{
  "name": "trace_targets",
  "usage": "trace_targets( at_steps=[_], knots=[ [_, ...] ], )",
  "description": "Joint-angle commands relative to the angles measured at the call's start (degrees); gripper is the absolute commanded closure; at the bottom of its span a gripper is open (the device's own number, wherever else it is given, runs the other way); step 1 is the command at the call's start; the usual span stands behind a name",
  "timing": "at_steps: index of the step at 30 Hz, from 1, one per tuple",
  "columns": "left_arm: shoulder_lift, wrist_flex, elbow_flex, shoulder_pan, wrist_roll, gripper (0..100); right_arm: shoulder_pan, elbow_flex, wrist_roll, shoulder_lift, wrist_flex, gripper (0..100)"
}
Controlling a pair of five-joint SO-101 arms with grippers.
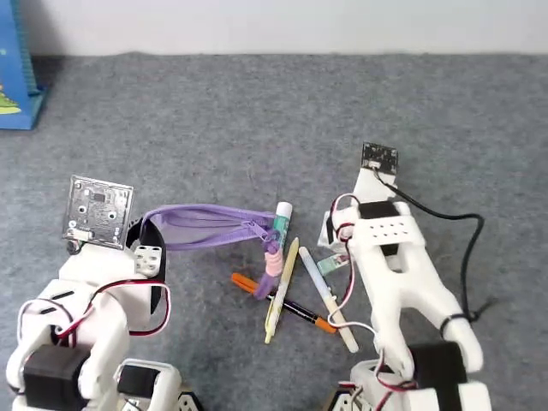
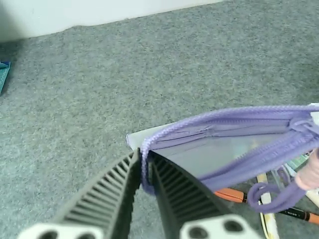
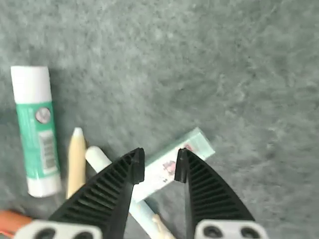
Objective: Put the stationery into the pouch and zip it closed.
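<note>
High view: the purple pouch (image 1: pixel 205 224) is held up over the grey table (image 1: pixel 257 111) by the left gripper (image 1: pixel 145 233) at one end, and the glue stick (image 1: pixel 282 221) and pens (image 1: pixel 282 287) are heaped right by the zipper end. Left wrist view: fingers (image 2: pixel 174 184) pinched tight on the pouch's rim, mouth gaping open. Right wrist view: right gripper (image 3: pixel 158 162) sits over a little white-and-green block (image 3: pixel 199 144), fingers spread a bit either side of it, can't tell if they're touching
</note>
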Motion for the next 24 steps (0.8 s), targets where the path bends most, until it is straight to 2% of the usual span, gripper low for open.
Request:
trace_targets(
  at_steps=[1,8,14,19,24],
  knots=[
    [2.3,-0.4,1.4,-0.1,0.8,99,-0.3,-0.9,-4.3,1.5,-2.5,87.9],
    [2.3,-0.4,1.5,-0.1,0.8,99,2.2,-0.9,-7.5,5.5,-2.4,87.4],
    [2.3,-0.3,1.5,0.2,0.8,99,2.9,-1.0,-8.6,5.4,1.8,70.7],
    [2.3,-0.3,1.5,0.1,0.8,99,3.3,-1.5,-9.8,5.4,2.5,70.3],
    [2.3,-0.3,1.5,0.2,0.8,99,2.9,-4.5,-10.3,5.5,8.0,70.3]
  ],
)
